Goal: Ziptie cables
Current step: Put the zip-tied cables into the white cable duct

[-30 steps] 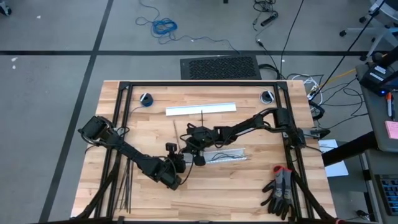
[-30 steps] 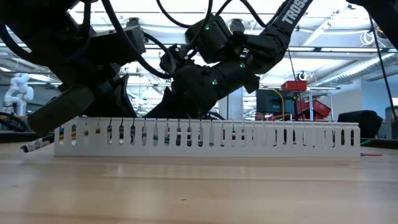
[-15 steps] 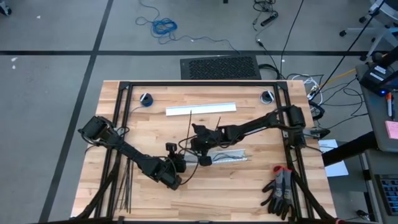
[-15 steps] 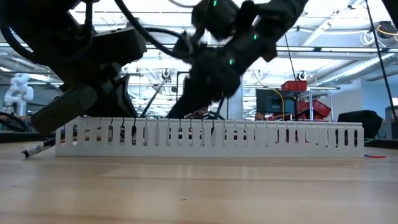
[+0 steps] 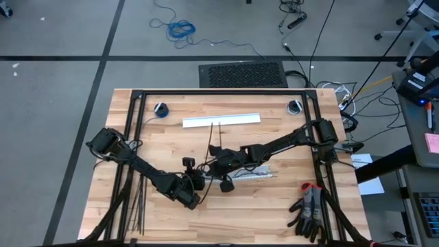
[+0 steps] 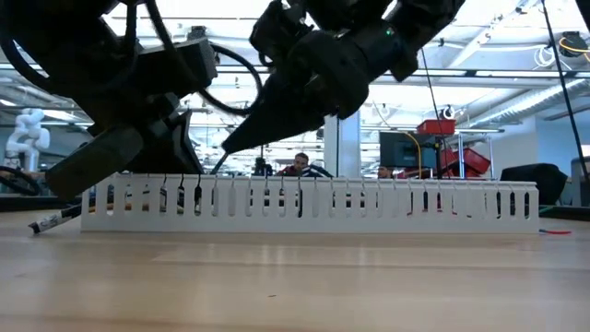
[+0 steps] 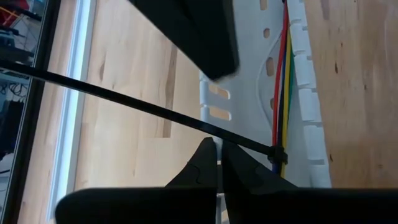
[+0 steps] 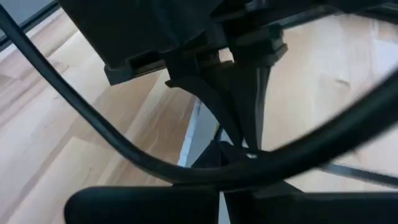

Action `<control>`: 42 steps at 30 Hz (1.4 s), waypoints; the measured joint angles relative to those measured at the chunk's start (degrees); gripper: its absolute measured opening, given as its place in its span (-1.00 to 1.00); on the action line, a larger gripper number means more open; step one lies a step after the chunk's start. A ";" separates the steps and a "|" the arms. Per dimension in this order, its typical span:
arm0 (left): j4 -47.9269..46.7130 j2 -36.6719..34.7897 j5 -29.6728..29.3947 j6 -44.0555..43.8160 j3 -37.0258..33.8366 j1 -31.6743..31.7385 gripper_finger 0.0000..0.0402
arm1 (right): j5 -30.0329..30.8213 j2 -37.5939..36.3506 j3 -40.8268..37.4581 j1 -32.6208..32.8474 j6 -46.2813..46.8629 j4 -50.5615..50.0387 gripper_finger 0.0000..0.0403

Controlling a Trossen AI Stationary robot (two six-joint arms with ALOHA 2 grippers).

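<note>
- The cables (image 7: 281,93), red, yellow, blue and green wires, lie in a white slotted channel (image 7: 306,106) near the middle of the wooden table (image 5: 274,206).
- A black ziptie (image 7: 124,102) wraps the wires and runs off slantwise, passing the tips of the left gripper (image 7: 218,149), whose fingers are pressed together on it.
- The right gripper (image 5: 215,163) is closed too, meeting the left gripper (image 5: 199,180) mid-table; what it holds is unclear.
- Spare zipties (image 5: 139,202) lie near the table's left edge.

Dark arms (image 6: 304,74) above slotted channel (image 6: 313,205)
</note>
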 joint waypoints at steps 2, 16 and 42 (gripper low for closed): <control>0.00 0.00 0.00 -0.02 0.00 0.00 -0.97 | -0.81 0.86 0.00 -0.30 -0.35 1.84 -1.00; 0.02 0.00 0.13 0.42 0.00 0.22 -0.97 | -2.90 3.06 0.11 -2.07 -0.86 6.36 -1.00; 0.17 0.00 0.10 0.35 -0.04 0.09 -0.97 | -1.60 6.61 2.46 -5.66 1.71 3.99 -1.00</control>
